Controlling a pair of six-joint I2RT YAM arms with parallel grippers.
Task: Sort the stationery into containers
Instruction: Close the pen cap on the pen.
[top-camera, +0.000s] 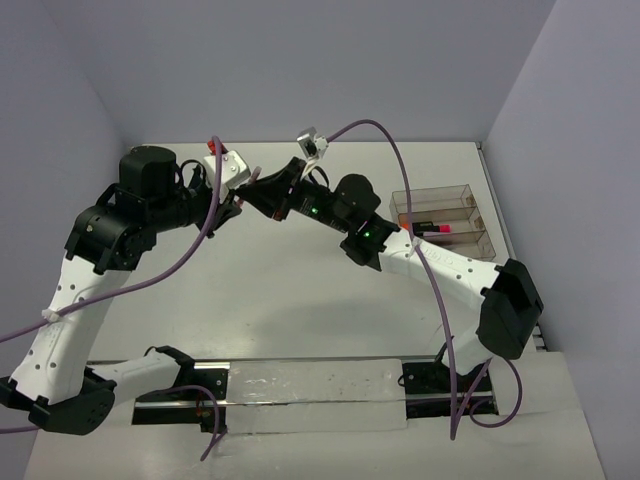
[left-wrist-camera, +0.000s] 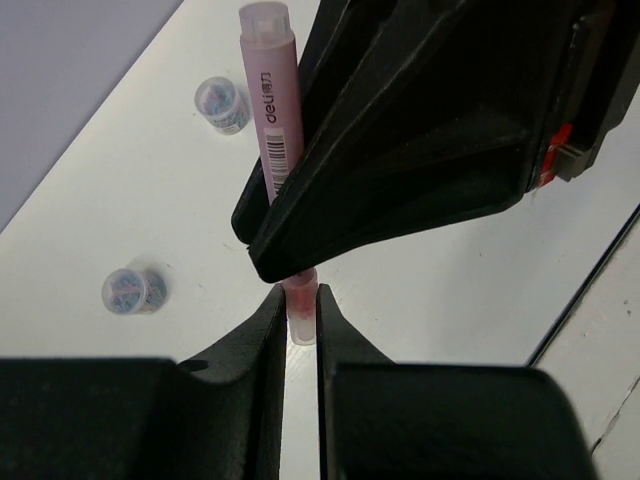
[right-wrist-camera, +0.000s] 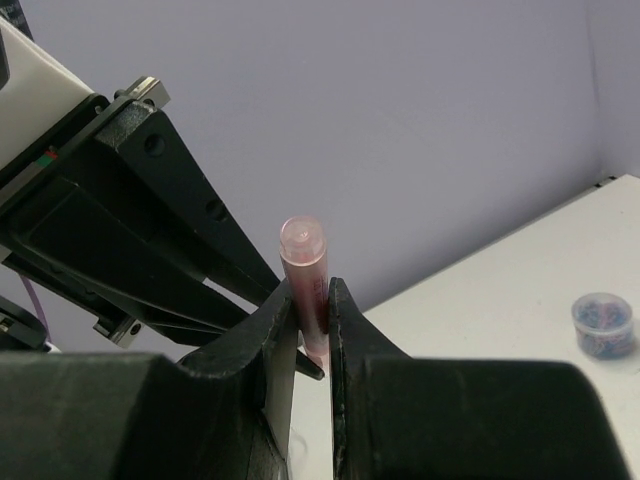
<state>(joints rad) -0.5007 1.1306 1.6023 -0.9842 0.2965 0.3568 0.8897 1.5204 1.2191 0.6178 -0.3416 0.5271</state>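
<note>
Both pincers were found clenched on one pale pink marker (left-wrist-camera: 272, 110), held in the air above the far part of the table (top-camera: 300, 300): the left gripper (left-wrist-camera: 301, 300) grasped one end between nearly closed fingers, and the right gripper (right-wrist-camera: 312, 300) clamped the barrel just beside that grip. On the table below, a blue-grey jar (left-wrist-camera: 222, 104) and a second jar (left-wrist-camera: 133, 291) stood apart from each other. The clear tray (top-camera: 435, 198) sat at the far right, well apart from the marker, with a magenta pen (top-camera: 437, 232) and a black pen (top-camera: 420, 222) lying in it
</note>
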